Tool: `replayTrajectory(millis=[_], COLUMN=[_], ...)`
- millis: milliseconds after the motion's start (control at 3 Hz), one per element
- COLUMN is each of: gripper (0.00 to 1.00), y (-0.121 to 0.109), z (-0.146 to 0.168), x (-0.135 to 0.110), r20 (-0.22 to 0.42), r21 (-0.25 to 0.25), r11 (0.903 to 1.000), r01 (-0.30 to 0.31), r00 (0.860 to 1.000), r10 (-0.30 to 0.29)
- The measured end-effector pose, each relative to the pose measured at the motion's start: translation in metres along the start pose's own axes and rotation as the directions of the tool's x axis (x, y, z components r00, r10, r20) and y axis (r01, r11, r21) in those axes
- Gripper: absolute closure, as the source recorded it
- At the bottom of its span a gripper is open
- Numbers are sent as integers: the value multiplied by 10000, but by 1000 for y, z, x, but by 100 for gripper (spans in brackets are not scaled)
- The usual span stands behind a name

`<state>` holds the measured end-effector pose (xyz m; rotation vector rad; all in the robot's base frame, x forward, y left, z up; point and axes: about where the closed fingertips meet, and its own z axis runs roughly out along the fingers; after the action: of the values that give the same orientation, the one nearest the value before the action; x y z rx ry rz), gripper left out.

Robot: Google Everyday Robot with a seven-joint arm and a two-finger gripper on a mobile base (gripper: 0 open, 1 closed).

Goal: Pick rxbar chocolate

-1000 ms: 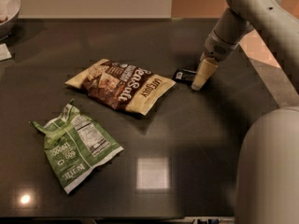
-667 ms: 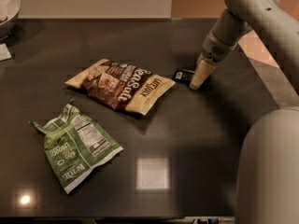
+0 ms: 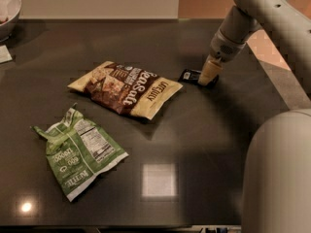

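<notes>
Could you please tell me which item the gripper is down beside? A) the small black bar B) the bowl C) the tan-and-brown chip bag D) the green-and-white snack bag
A: the gripper sits at the right end of the rxbar chocolate, apart from the chip bag.

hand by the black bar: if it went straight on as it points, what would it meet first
Probably the rxbar chocolate: the hand points down at its right end, far right of the table. Depth is unclear; it may be touching.
</notes>
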<state>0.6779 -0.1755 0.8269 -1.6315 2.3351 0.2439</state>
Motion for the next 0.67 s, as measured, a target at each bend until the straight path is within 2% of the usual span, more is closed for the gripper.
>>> replayTrajectory(millis=[333,667], gripper=[100,100], y=[6,11], z=[-18,-38], x=[-9,-17], r20=[247,425], r21=[146,289], r11=[9994,9981], r01=[311,544], r00=[9992,9975], r10=[-315,-556])
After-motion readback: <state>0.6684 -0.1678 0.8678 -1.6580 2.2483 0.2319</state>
